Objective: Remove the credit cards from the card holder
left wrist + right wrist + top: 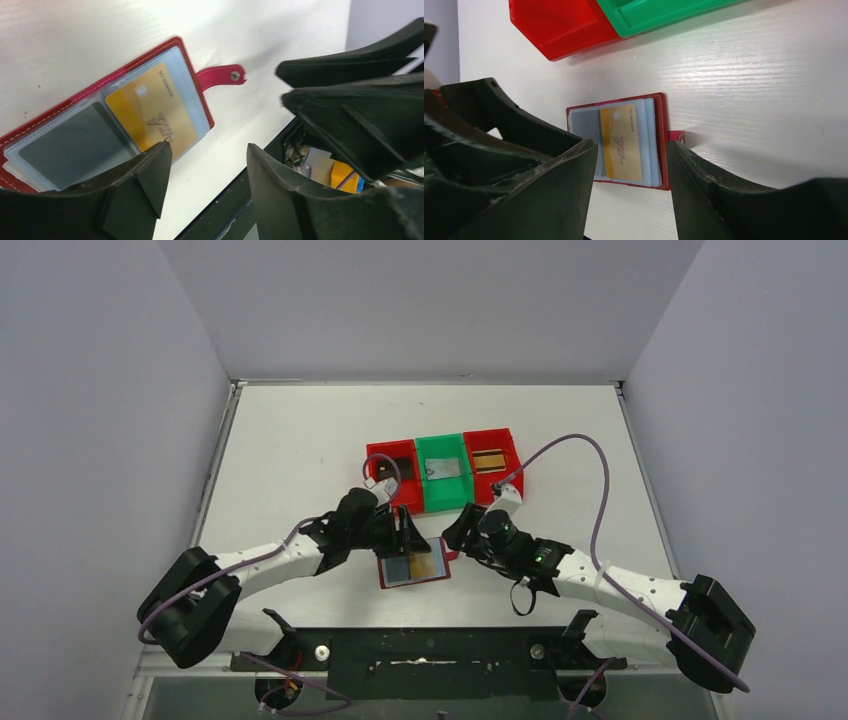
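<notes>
Top external view: the card holder (pixel 413 568) lies open and flat on the worktop (pixel 300 440) towards its near edge, just in front of a row of three bins: the left red bin (pixel 372 465), the green bin (pixel 445 503) and the right red bin (pixel 514 455). The left fingers (pixel 408 533) hang over the middle of its far edge and the right fingers (pixel 462 530) just off its far right corner. Left wrist view: the left fingers (pixel 145 175) stand well parted with only bare worktop between them, and one tip overlaps the holder's edge. A gold-yellow card (pixel 150 115) and a grey card (pixel 75 145) sit side by side in its pale sleeves, and the snap tab (pixel 220 76) lies flat beyond them. Right wrist view: the right fingers (pixel 549 180) are parted too and grip nothing. They frame the open holder, with both cards tucked in their sleeves.
</notes>
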Tool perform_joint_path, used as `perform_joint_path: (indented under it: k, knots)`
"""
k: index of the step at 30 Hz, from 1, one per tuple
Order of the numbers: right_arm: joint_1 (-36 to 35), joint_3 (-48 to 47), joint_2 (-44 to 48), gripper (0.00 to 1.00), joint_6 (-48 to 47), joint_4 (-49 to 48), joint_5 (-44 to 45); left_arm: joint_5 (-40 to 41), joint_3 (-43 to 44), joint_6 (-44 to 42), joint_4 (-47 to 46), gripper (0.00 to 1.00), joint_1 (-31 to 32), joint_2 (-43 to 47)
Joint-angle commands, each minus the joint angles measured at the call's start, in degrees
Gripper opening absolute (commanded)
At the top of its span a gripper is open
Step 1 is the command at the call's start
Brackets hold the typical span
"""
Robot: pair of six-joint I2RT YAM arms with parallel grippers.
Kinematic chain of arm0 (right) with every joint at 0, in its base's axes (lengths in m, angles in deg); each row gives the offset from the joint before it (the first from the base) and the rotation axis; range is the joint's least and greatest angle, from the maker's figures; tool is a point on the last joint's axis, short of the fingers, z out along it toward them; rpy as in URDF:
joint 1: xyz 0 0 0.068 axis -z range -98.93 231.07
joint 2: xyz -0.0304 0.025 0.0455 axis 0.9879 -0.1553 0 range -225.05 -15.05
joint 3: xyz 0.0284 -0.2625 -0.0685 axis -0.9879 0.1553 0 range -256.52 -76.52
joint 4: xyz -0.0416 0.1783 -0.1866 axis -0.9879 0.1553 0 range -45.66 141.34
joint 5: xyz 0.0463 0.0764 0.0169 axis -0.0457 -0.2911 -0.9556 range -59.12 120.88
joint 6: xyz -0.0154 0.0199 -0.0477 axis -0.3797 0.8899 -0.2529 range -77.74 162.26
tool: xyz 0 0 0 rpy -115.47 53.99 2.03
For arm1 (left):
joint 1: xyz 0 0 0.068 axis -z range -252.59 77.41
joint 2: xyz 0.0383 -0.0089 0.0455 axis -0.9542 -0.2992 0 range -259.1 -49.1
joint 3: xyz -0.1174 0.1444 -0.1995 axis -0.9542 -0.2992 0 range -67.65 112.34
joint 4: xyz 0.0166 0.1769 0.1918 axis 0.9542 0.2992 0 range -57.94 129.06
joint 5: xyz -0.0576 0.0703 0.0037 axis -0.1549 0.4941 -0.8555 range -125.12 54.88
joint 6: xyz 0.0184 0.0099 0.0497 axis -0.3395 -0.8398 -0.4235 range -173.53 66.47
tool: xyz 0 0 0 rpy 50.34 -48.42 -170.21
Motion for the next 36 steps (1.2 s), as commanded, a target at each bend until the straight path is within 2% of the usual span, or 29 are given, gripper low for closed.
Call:
perform_joint_path:
  k: [1, 6, 9, 15, 23, 27, 30, 36]
  knots:
    - [0.4, -2.0, -0.9, 0.53, -0.9, -0.1, 1.3, 3.5, -0.7, 0.2, -3.8, 0.58, -0.4, 5.8]
    - [0.3, -0.7, -2.9, 0.54, -2.8, -6.3, -2.5, 7.5, -2.4, 1.5, -0.1, 0.59, -0.8, 8.0]
    - [0.4, -3.0, -6.2, 0.51, -3.0, -5.0, -6.0, 10.1, -4.5, 3.4, 0.6, 0.59, -1.5, 9.5]
    - [-0.9, -9.9, -15.2, 0.34, -3.5, 0.3, -8.0, 10.0, -7.9, 6.4, -2.1, 0.59, -2.2, 11.9]
    - [-1.7, -10.9, -20.8, 0.2, -1.7, -0.5, -9.5, 9.3, -9.3, 7.7, -3.6, 0.59, -2.7, 13.4]
    - [-1.7, -10.7, -23.5, 0.19, -0.1, 1.2, -9.1, 7.6, -9.4, 7.8, -5.5, 0.58, -2.8, 13.0]
    - [-2.1, -8.0, -24.3, 0.18, 4.8, 3.8, -5.3, 6.0, -8.9, 7.8, -7.1, 0.58, -2.8, 11.4]
    - [-1.5, -2.0, -24.5, 0.17, 10.3, 0.3, -5.5, 3.3, -7.3, 6.8, -7.5, 0.58, -2.8, 6.8]
